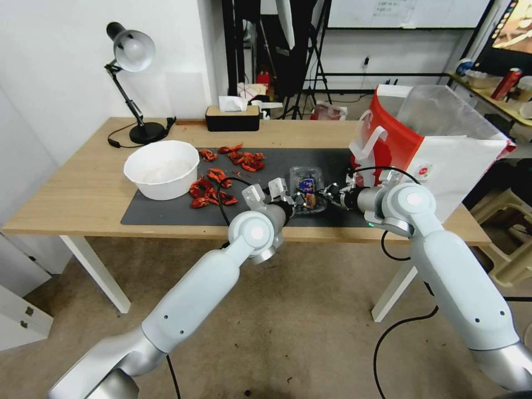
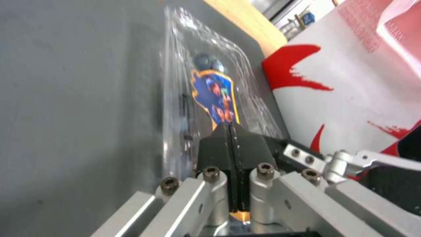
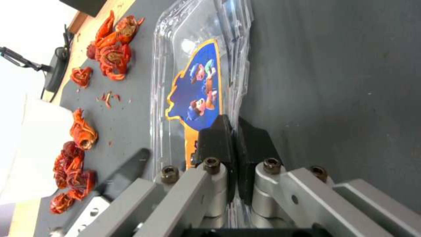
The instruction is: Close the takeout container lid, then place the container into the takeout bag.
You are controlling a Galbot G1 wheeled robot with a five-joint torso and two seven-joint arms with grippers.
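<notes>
Nearest the robot, both arms reach fwd over the table edge and meet at the takeout container, which sits on the dark mat near the front edge, center-right. Left gripper comes in from the robot's left side; in its wrist view the black pads are pressed together w/ nothing pinched between them, so shut, the tips on top of the lid at the sticker. Right gripper comes from the opposite side; its pads are clamped on the stacked clear rims. Likely reason for using both arms: squeeze both clamshell halves so they snap shut and stay aligned. The lid w/ the blue-and-orange sticker lies flat over the berry half, looks closed or nearly so; can't tell if the latch is fully seated. A dark berry shows thru the plastic. Just beside the container on the robot's right stands the takeout bag, white w/ red pattern, mouth open upward w/ lining sticking out, handy for a short transfer. Step judged: closing about finished, bagging not yet done. Left of the container: red crayfish shells scattered on the mat, then the white bowl. Farther back: tissue box and desk lamp.
</notes>
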